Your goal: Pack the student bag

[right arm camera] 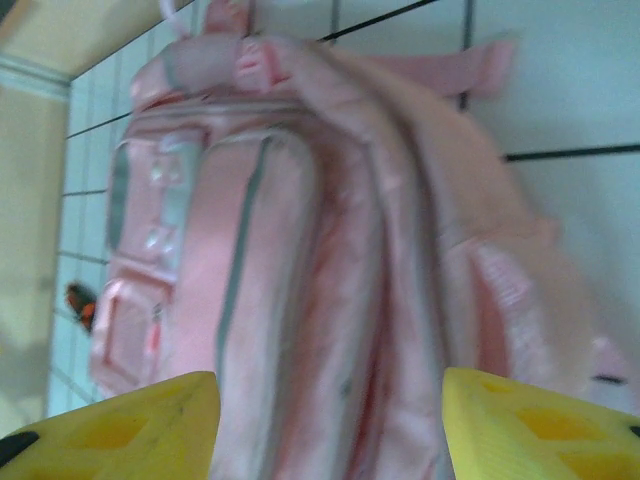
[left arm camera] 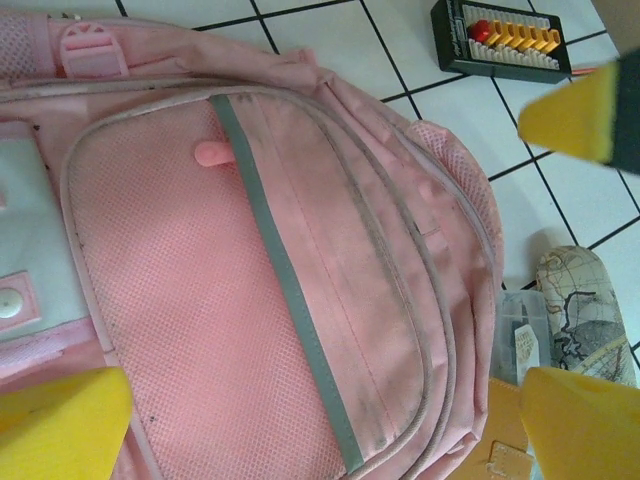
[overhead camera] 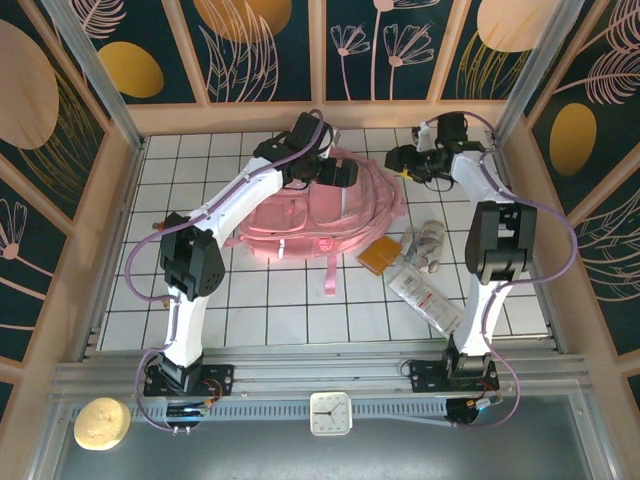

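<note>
Pink fabric of the student bag lay flat under the left gripper, jaws gaping wide and empty; the right gripper hovered just short of its top, fingers apart (nothing pinched). Pinching the pink tab squarely first seemed wisest.

No readable text anywhere (print on the white packet is too small).
</note>
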You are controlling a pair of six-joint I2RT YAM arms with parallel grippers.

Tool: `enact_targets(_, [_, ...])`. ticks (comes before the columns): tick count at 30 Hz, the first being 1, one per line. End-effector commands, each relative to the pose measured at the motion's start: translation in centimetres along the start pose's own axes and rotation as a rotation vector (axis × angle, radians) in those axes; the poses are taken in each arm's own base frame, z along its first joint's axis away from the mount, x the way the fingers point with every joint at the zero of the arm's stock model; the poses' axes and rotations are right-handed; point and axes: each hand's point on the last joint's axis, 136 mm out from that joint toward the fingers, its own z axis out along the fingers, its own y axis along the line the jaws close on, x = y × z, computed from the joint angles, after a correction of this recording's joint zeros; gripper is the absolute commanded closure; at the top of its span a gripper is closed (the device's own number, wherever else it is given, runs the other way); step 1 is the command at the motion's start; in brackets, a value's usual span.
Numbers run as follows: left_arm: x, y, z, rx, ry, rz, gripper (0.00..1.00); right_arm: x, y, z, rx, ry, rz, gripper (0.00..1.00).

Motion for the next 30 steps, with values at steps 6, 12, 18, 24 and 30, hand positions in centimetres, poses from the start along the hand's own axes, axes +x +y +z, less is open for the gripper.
enact_targets(6, [2.7, 1.2, 0.0, -0.051, 0.108, 0.019, 0.02, 2.4, -0.8, 6.1, 0.052, 0.147, -0.03, 0.41])
enact_targets(12, [3.7, 1.6, -0.2, -0.062, 0.121, 0.002, 0.02, 3.9, 0.8, 9.0, 0.021, 0.198, -0.037, 0.41])
enact_targets(18, [4.5, 1.9, -0.4, -0.068, 0.127, -0.002, 0.02, 5.0, 1.5, 10.3, 0.009, 0.23, -0.024, 0.48])
enact_targets(24, [5.8, 2.7, 0.4, -0.087, 0.153, -0.003, 0.03, 4.2, 1.9, 7.8, 0.077, 0.181, -0.016, 0.46])
enact_targets(30, [7.0, 2.1, 2.1, -0.071, 0.174, 0.01, 0.12, 3.0, 4.4, 4.3, 0.087, 0.132, -0.021, 0.44])
